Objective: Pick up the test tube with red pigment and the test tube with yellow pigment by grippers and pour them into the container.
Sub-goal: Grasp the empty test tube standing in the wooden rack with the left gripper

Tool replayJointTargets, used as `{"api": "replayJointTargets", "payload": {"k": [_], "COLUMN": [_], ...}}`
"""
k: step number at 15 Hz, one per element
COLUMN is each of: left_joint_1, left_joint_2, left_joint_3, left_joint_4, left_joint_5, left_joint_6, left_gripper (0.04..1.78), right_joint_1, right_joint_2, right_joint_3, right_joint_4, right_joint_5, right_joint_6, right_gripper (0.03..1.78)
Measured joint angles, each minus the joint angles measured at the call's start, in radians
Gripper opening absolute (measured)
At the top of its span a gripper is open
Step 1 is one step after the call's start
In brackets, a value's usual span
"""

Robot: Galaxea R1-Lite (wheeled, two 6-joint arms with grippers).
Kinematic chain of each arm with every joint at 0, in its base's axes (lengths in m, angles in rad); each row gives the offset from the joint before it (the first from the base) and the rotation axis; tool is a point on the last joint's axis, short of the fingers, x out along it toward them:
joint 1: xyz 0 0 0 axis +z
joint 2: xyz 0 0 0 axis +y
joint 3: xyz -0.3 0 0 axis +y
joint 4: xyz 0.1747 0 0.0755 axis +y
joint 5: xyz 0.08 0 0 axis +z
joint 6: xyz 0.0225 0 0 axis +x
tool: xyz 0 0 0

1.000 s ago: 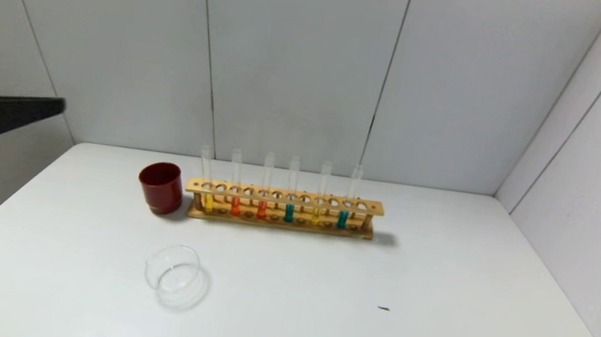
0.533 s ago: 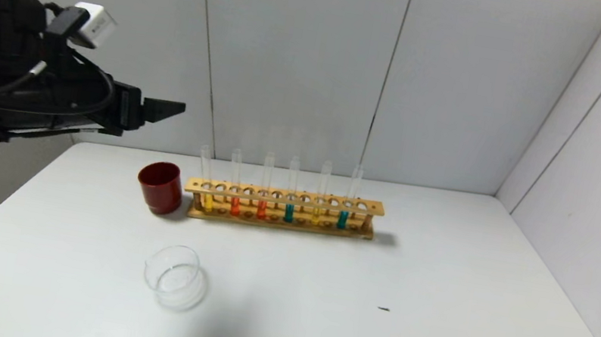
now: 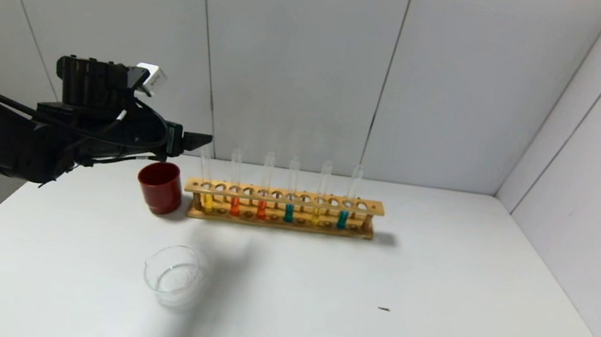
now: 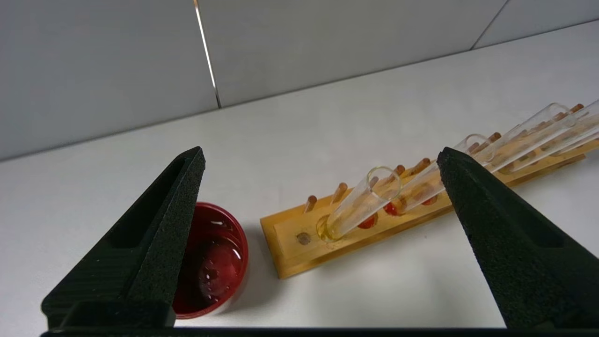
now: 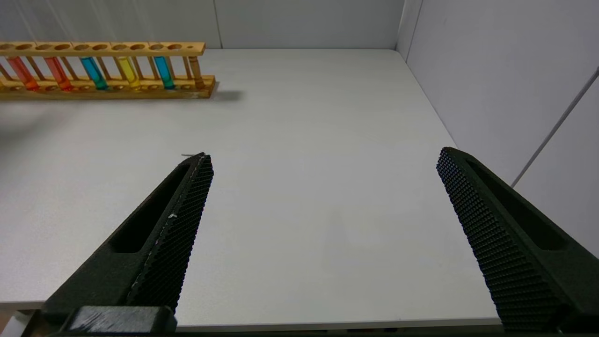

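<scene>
Nearest me on the table [image 3: 435, 310] stands the empty glass dish [image 3: 173, 276], thin-rimmed and, I judge, light enough to skid if knocked. Beyond it my left pincer [image 4: 318, 187] hangs spread wide and empty over the red cup [image 3: 160, 187] at the rack [image 3: 284, 196] end, while my right pincer [image 5: 323, 187] idles wide open well off to the side. In the rack stand the yellow tube [image 3: 208, 181] at the end and the red tube [image 3: 236, 185] next along: slick, brittle, light glass, best gripped gently on the bare upper stem and lifted straight up.
</scene>
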Motion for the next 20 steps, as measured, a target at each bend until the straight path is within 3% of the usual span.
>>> {"api": "replayJointTargets", "payload": {"k": [11,17,20], "left_joint_1": [-0.037,-0.038,-0.041], "left_joint_2": [0.043,0.101,0.123], "left_joint_3": [0.016,0.014,0.011], "left_joint_4": [-0.001,-0.07,-0.072], "left_joint_5": [-0.001,0.003,0.0], "left_joint_6": [-0.011,-0.008,-0.006], "left_gripper": [1.75,1.74,1.55], "right_joint_1": [0.0,0.0,0.0], "right_joint_2": [0.0,0.0,0.0], "right_joint_3": [0.0,0.0,0.0], "right_joint_4": [0.0,0.0,0.0], "right_joint_5": [0.0,0.0,0.0], "right_joint_6": [0.0,0.0,0.0], "right_gripper": [1.75,1.75,1.75]}}
